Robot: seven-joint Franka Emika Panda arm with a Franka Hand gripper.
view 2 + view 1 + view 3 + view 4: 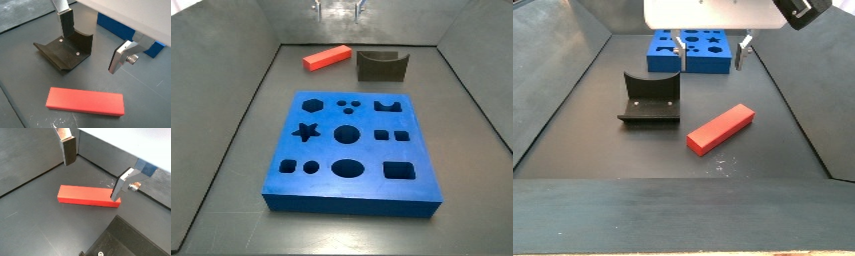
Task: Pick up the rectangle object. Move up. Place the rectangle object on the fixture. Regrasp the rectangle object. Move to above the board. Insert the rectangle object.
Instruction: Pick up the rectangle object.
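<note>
Currently gripper (710, 55) hung high over floor, silver fingers (119, 57) spread wide, holding nothing. Red-orange rectangular block (720, 128) lay flat at 3 o'clock of dark notched fixture (651, 98), apart from it; blue cutout board (349, 148) well apart. Judged best: descend centred, jaws spanning block's narrow width.

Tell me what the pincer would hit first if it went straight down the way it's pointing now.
Probably the bare floor, though depth is unclear. The open pincer hangs above the gap between the fixture and the rectangle object, with nothing between its fingers.
</note>
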